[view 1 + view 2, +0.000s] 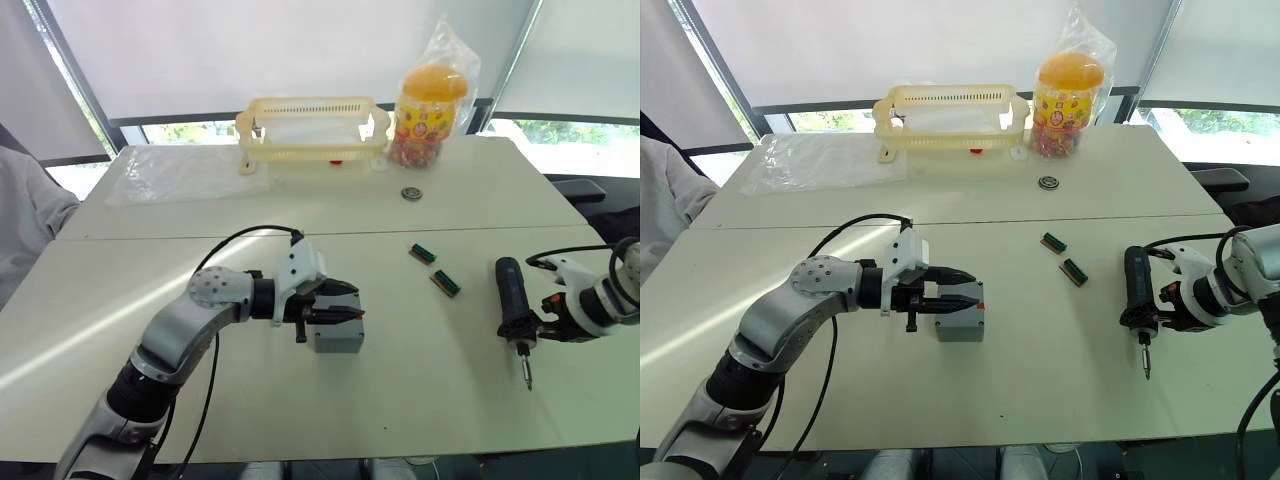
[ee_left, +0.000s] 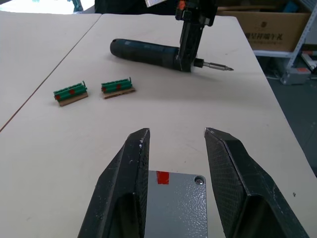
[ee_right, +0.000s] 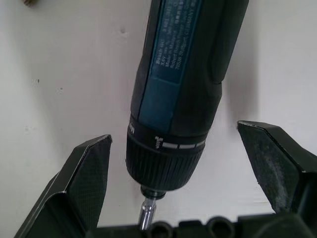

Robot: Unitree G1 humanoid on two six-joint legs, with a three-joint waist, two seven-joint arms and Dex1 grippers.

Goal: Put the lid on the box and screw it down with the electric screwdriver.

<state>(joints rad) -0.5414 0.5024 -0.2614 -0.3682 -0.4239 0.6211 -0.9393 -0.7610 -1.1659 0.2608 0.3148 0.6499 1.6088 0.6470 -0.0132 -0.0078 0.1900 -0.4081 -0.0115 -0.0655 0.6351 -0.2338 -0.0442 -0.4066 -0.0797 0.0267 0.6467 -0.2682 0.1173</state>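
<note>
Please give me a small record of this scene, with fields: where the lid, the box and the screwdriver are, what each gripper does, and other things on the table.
lid: grey, lying on top of the box
box: near the table's front, middle
electric screwdriver: lying flat on the table, not lifted
left gripper: jaws open, over the lid
right gripper: jaws open on both sides of the screwdriver's front end, not closed on it
other things: two green circuit boards, pale yellow basket, candy jar
</note>
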